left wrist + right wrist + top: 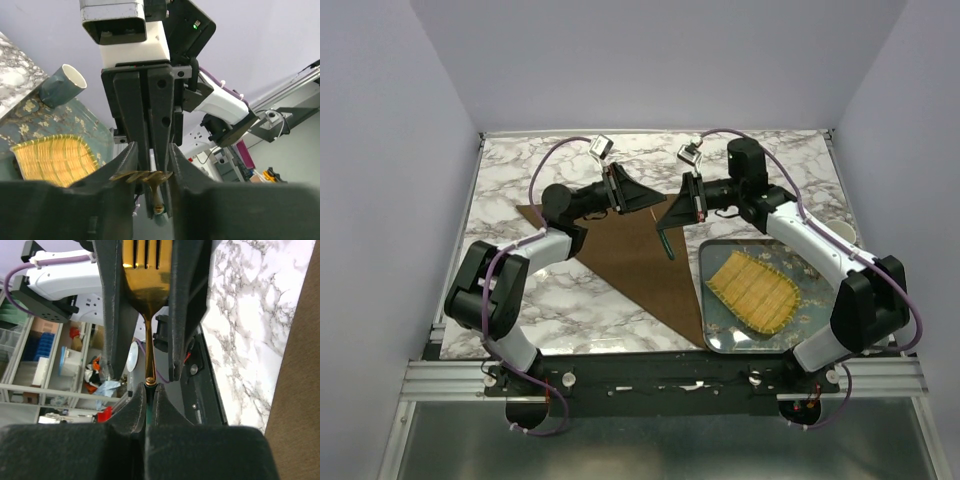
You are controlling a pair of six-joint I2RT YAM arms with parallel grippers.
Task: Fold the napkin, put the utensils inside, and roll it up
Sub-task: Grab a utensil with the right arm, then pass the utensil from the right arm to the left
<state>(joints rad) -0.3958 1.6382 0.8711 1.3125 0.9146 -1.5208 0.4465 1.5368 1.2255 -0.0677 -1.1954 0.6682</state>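
Right to left, the fork is being passed between the arms, in the air over the far edge of the napkin [640, 270], which lies folded into a brown triangle on the marble table [520, 180]

The left gripper [151, 155] has a finger against each edge of the gold head of the fork [142, 176], pinching it across the tines. How firmly it pinches I cannot tell. The right gripper [148, 395] is pressed together on the thin neck, just where the gold meets the teal handle, and the handle hangs below it.

The head is smooth metal held only by its narrow edges, so it would probably pivot or slip. I would have the left jaws settle fully before the right ones let go. The right gripper should then draw straight back along the handle, not sideways. After that the fork wants laying flat on the cloth, near the long fold.

Further right a patterned tray [715, 335] holds a yellow woven mat [755, 290], with a teal mug [62, 82] beside it.

No brand, label or writing can be read in any view
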